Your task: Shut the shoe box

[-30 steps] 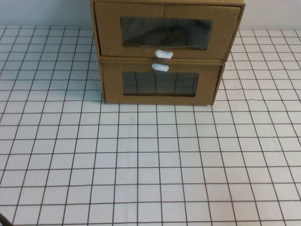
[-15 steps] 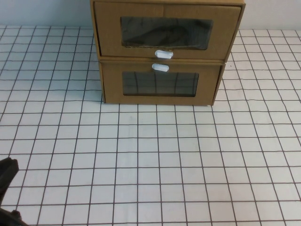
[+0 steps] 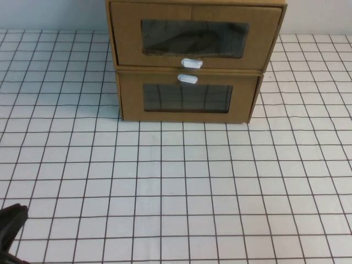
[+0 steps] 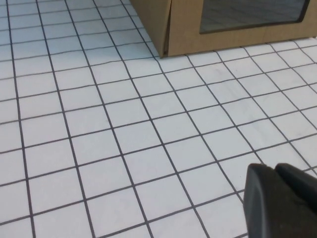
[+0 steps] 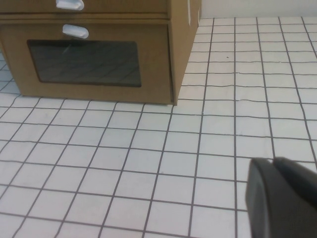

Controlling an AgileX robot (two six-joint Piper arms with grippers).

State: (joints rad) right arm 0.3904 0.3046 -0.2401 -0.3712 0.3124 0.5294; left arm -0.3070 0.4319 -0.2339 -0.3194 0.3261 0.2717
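The shoe box (image 3: 195,36) is the upper brown cardboard drawer at the table's far middle. It has a clear window and a white pull tab (image 3: 191,63) below the window. Its front stands a little forward of the like box (image 3: 187,99) under it. Only its lower edge and tab (image 5: 69,5) show in the right wrist view. My left gripper (image 3: 11,220) is at the near left corner, far from the box. In the left wrist view it (image 4: 275,171) is shut and empty. My right gripper (image 5: 272,163) is shut, empty, well above the table to the right of the boxes.
The lower box has its white tab (image 3: 187,78) above its window and rests on the white gridded table (image 3: 181,181). It also shows in the right wrist view (image 5: 89,64). Its corner (image 4: 168,25) shows in the left wrist view.
My left gripper has come into the high view at the near left corner, then dropped back a little. The boxes have not moved.
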